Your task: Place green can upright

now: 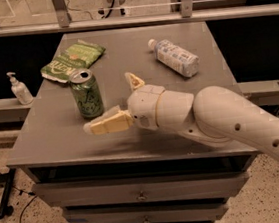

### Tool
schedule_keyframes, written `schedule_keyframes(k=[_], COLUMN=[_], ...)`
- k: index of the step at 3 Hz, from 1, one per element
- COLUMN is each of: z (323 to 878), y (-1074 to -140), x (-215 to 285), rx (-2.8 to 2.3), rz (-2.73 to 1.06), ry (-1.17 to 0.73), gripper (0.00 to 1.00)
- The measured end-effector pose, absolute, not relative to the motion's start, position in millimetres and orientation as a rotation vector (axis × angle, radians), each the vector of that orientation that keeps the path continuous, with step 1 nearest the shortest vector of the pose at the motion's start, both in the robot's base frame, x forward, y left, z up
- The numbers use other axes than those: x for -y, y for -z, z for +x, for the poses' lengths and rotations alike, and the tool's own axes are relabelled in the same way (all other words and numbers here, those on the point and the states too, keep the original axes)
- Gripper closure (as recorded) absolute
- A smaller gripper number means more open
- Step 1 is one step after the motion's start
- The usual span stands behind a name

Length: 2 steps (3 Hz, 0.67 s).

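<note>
The small shiny green metal drink can (86, 93) stands upright on its base on the grey bench (47, 144), toward the left front, with its silver top and opening facing up. Nothing grips it. Just to its right sits the robot's cream two-fingered hand (108, 102), spread wide and holding nothing. One finger lies low along the bench just in front of the can's foot, and the other points up and away behind. The placing looks done, so the risk lies in pulling away: a sideways or forward swing of that low finger could clip the base and topple the can. The flat green snack bag (72, 60) lies just behind the can, and the clear plastic bottle (176, 58) lies on its side well apart
</note>
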<state>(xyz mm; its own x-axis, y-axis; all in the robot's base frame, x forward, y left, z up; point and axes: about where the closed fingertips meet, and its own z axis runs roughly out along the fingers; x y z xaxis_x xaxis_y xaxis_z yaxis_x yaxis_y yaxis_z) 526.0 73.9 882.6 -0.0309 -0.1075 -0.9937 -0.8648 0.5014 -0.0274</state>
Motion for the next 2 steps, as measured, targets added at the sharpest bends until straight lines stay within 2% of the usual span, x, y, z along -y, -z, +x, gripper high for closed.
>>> schedule_keyframes(k=[1,2], z=[499,496], y=[-889,-890], x=[-36,-22], rx=[-1.545,-1.555], rz=[-0.900,-0.886], ry=[-0.713,-0.694], gripper=[0.00,0.00])
